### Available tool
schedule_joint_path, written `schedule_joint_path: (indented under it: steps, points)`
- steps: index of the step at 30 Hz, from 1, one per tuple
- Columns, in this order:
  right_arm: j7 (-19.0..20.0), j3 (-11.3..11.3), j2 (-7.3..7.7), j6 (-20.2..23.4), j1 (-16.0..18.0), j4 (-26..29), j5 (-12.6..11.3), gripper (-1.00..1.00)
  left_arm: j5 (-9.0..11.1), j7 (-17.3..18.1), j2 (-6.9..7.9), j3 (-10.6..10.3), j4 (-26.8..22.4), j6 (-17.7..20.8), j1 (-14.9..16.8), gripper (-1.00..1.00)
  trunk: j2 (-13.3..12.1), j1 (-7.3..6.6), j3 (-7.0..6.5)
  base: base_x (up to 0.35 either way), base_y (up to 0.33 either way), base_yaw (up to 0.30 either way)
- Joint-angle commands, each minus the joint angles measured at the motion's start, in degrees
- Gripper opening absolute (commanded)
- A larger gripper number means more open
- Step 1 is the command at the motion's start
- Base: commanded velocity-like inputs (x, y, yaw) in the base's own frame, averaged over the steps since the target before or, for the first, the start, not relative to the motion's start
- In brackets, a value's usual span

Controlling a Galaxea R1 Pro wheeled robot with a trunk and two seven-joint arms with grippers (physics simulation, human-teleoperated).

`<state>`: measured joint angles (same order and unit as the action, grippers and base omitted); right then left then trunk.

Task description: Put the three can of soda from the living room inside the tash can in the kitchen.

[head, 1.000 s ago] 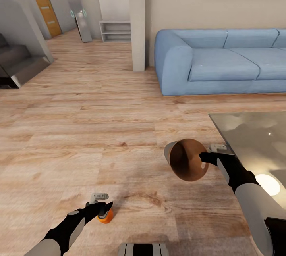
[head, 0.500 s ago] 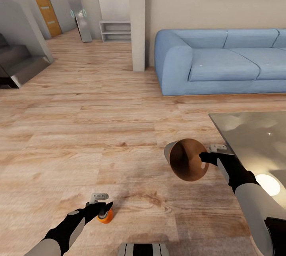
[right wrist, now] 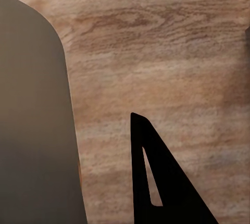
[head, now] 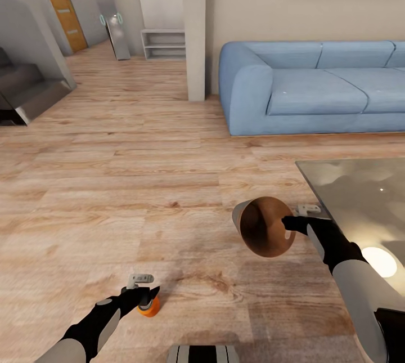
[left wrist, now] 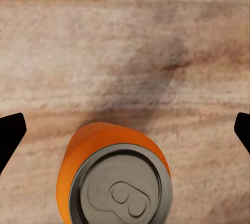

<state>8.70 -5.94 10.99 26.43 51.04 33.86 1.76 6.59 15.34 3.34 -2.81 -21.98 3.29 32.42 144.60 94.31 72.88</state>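
Observation:
An orange can of soda (head: 149, 307) with a silvery top stands upright on the wood floor, near the picture's lower left. My left gripper (head: 146, 294) hovers right over it, open; in the left wrist view the can (left wrist: 117, 179) sits between the two widely spread fingertips (left wrist: 11, 133) without touching them. The tash can (head: 263, 227) hangs tilted above the floor, its coppery-brown inside facing the head camera. My right gripper (head: 291, 222) is shut on its rim. The right wrist view shows the bin's wall (right wrist: 31, 130) beside one dark finger (right wrist: 139, 146).
A glass coffee table (head: 360, 194) lies just right of the right arm. A light-blue sofa (head: 304, 87) stands behind it against the wall. A pillar (head: 194, 31), a low shelf (head: 163, 42), stairs (head: 28, 93) and a wooden door (head: 59, 3) stand farther off.

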Motion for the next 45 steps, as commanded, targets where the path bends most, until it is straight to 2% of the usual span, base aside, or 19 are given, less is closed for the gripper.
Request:
schedule_joint_path:
  steps: [1,17,45]
  points:
    - [0.0,0.05,0.0,0.03,0.03,0.06,-0.44,-1.0,0.0,-0.03,0.0,0.0,0.09,-0.01,0.0,1.0,0.0,-0.01,-0.01,0.0,0.0,0.0]
    - [0.0,0.57,-0.08,-0.04,0.03,0.06,-0.44,-1.0,0.09,-0.12,0.0,0.07,4.2,-2.53,-0.12,1.0,0.0,-0.01,-0.01,0.0,0.0,0.0]
    - [0.0,0.58,-0.1,-0.05,0.03,0.06,-0.44,-1.0,0.09,-0.06,-0.15,0.04,4.67,-3.38,-0.43,1.0,0.0,-0.01,-0.01,0.0,0.0,0.0]
